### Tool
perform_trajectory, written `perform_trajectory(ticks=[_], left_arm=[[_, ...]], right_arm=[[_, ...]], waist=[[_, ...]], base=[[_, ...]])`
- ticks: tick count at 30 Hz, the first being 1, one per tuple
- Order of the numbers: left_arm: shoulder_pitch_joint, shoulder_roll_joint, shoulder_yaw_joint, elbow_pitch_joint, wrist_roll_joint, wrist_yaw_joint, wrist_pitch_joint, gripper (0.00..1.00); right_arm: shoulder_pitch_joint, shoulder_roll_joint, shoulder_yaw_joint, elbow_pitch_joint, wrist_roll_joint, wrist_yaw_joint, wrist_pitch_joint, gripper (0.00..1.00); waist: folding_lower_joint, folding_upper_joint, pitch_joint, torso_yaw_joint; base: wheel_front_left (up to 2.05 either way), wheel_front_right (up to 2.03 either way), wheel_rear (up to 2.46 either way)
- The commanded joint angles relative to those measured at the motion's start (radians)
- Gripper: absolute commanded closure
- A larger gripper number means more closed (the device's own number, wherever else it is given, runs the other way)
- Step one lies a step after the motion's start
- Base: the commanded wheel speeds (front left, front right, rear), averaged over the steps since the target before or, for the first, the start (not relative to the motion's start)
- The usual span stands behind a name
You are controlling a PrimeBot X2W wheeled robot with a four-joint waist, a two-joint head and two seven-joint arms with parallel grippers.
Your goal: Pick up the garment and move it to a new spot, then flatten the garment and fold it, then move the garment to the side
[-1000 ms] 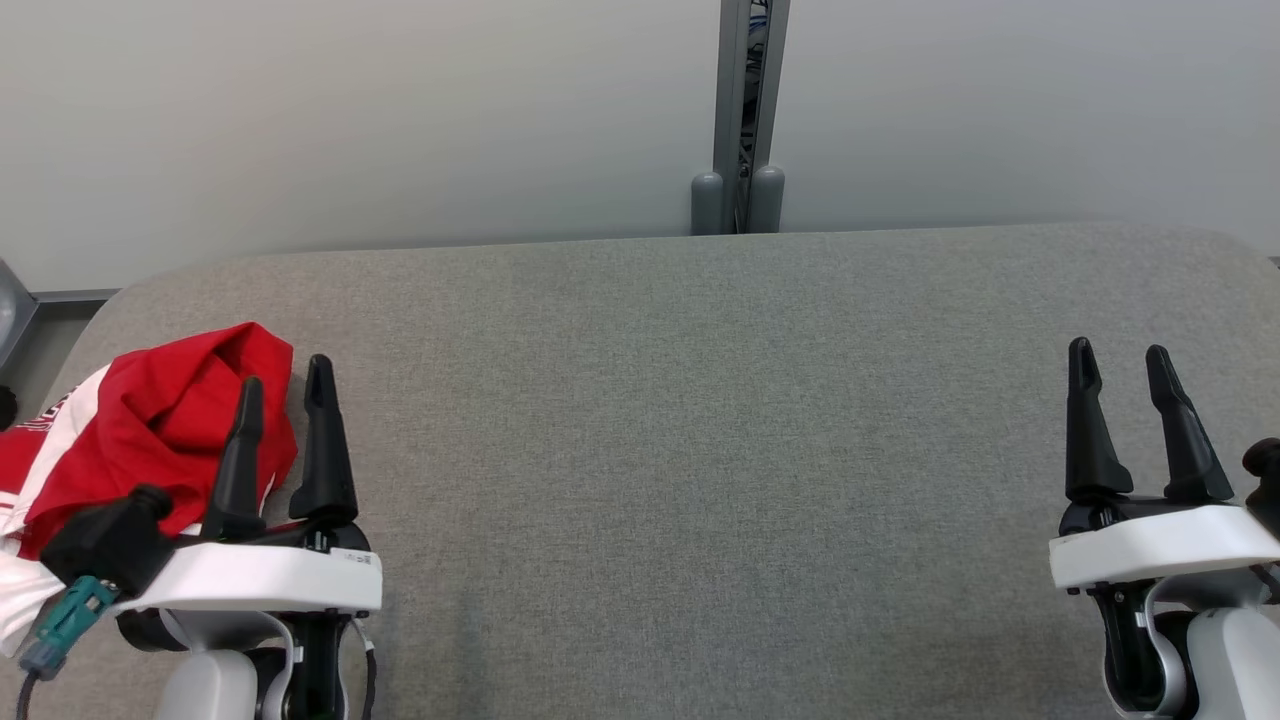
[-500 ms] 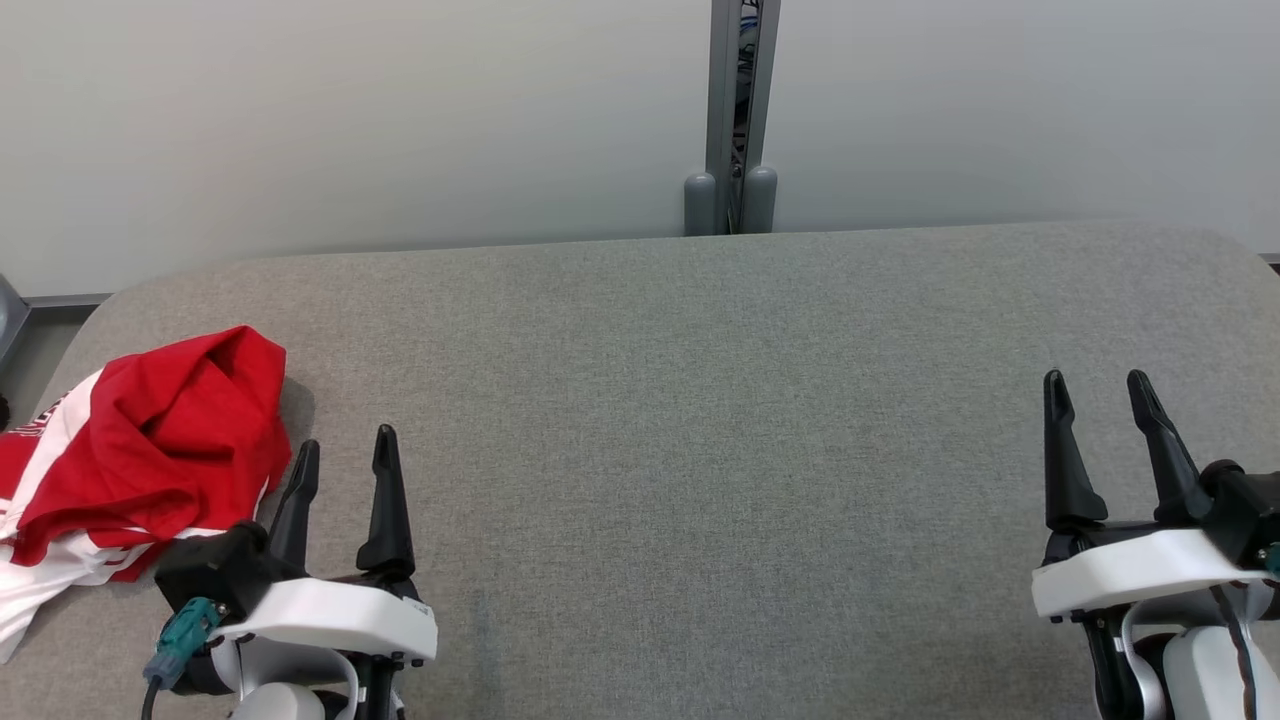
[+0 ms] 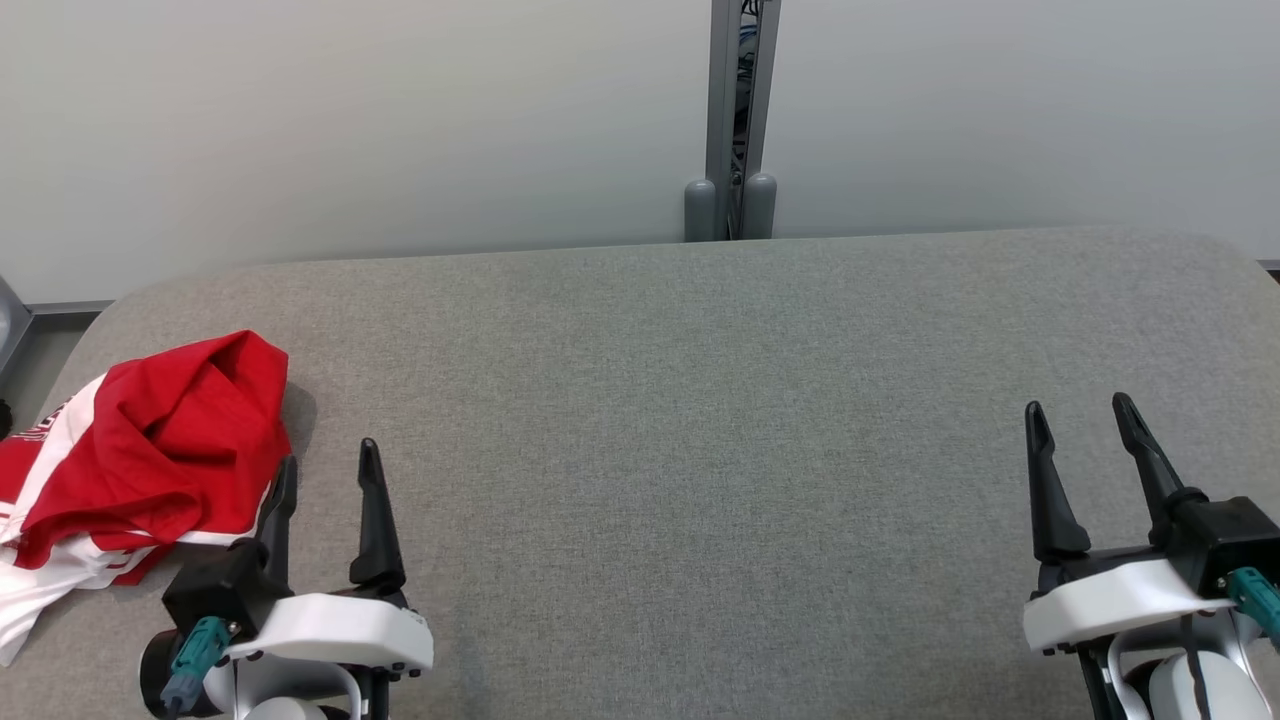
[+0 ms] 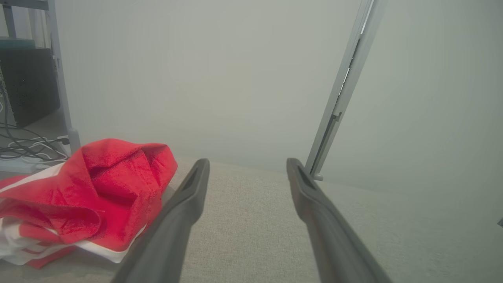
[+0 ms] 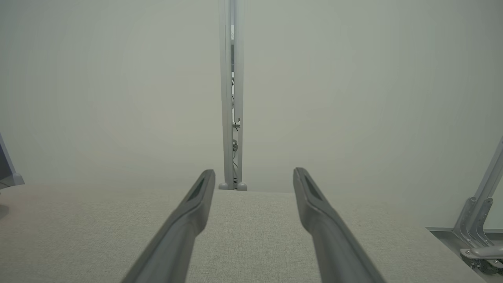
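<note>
A crumpled red and white garment (image 3: 140,455) lies at the left end of the grey table (image 3: 700,400), part of it hanging over the left edge. In the left wrist view the garment (image 4: 94,188) sits left of the fingers. My left gripper (image 3: 328,462) is open just right of the garment, its left finger close to the cloth, nothing held; the same open gripper (image 4: 247,167) shows in its wrist view. My right gripper (image 3: 1080,415) stands open and empty near the table's right front, and its wrist view shows the gripper (image 5: 254,175) over bare fabric.
A pale wall with a grey vertical post (image 3: 735,120) runs behind the table. Cables and a dark cabinet (image 4: 27,86) sit beyond the table's left end. A metal bracket (image 5: 477,232) lies off the right end. The table's middle is bare grey fabric.
My left gripper came down a little, by the garment's right edge. My right gripper also came down a little. The garment lies where it was.
</note>
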Motion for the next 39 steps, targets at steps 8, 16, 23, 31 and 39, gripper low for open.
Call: perform_trajectory(ticks=[8, 16, 23, 31, 39], left_arm=[[0.024, 0.006, 0.009, -0.011, 0.044, 0.025, -0.025, 0.0], [0.04, 0.007, -0.024, 0.008, 0.076, -0.002, -0.042, 0.0], [0.04, 0.007, -0.049, 0.023, 0.101, -0.042, -0.057, 0.0], [0.038, 0.007, -0.047, 0.026, 0.084, -0.056, -0.055, 0.0], [0.034, 0.007, -0.041, 0.062, 0.036, -0.061, -0.055, 0.0]], right_arm=[[0.03, -0.001, -0.007, -0.012, -0.089, 0.005, -0.021, 0.0], [0.038, 0.002, -0.015, -0.019, -0.132, 0.005, -0.033, 0.0], [0.049, 0.003, -0.03, -0.02, -0.165, 0.004, -0.043, 0.0], [0.046, 0.005, -0.039, -0.002, -0.127, 0.004, -0.04, 0.0], [0.042, 0.005, -0.036, -0.001, -0.121, 0.004, -0.04, 0.0]], waist=[[0.0, 0.0, -0.008, 0.002], [0.0, 0.0, -0.011, 0.0], [0.0, 0.0, -0.014, -0.002], [0.0, 0.0, -0.014, -0.004], [0.0, 0.0, -0.011, -0.006]], base=[[0.0, 0.0, 0.0], [0.0, 0.0, 0.0], [0.0, 0.0, 0.0], [0.0, 0.0, 0.0], [0.0, 0.0, 0.0]])
